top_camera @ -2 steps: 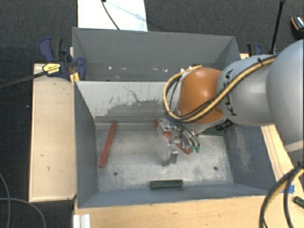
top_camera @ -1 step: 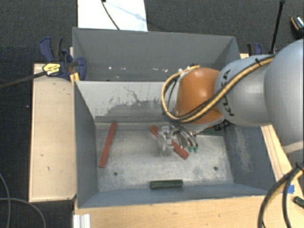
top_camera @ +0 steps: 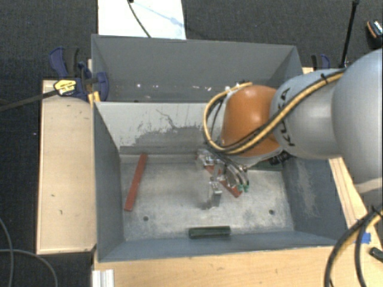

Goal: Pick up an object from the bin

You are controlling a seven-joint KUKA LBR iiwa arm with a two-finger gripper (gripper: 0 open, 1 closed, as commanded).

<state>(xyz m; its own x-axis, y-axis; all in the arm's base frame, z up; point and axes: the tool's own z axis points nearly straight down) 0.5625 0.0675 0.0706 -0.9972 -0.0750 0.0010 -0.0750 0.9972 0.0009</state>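
My gripper (top_camera: 212, 197) hangs low over the middle of the bin floor, its tip close to the bottom. A small red-brown thing with a green end (top_camera: 235, 188) sits right against the gripper's right side, partly hidden by it; whether it is held I cannot tell. A dark, flat bar (top_camera: 209, 232) lies on the floor by the front wall, a little below the gripper. A long red stick (top_camera: 135, 182) lies slanted near the left wall, well away from the gripper.
The arm with its orange cover and looped cables reaches in from the right and hides the back right part of the bin floor. The bin's walls slope steeply on all sides.
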